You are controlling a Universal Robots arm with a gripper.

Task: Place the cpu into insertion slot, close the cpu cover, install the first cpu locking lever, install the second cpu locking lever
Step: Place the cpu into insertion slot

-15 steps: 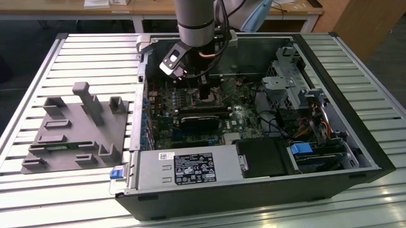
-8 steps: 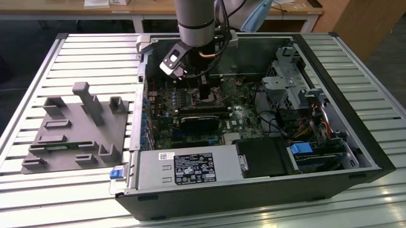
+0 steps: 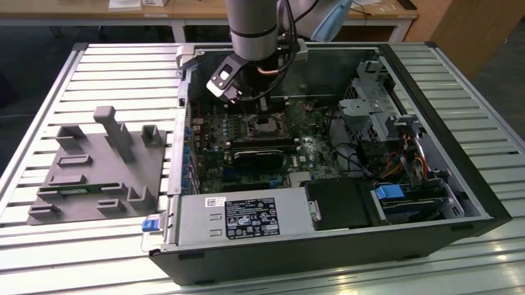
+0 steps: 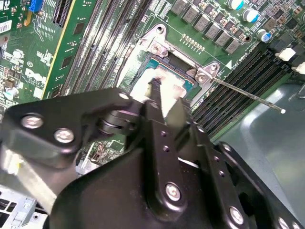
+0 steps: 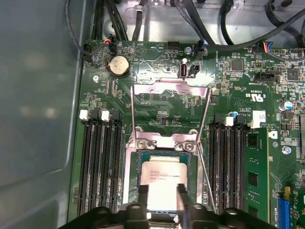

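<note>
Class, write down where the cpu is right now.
In the first wrist view, the cpu lies at the insertion slot, between the two banks of memory slots, next to the flipped-open cpu cover, with the gripper right at it.

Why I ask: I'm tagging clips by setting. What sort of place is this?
Probably a robotics lab or workshop: an open desktop computer case lies on a slatted metal table, a robot arm reaches into it, and wooden desks stand behind.

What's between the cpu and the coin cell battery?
The open cpu cover: its metal frame spans the stretch between the cpu, under the gripper at the insertion slot, and the coin cell battery, in the first wrist view.
</note>
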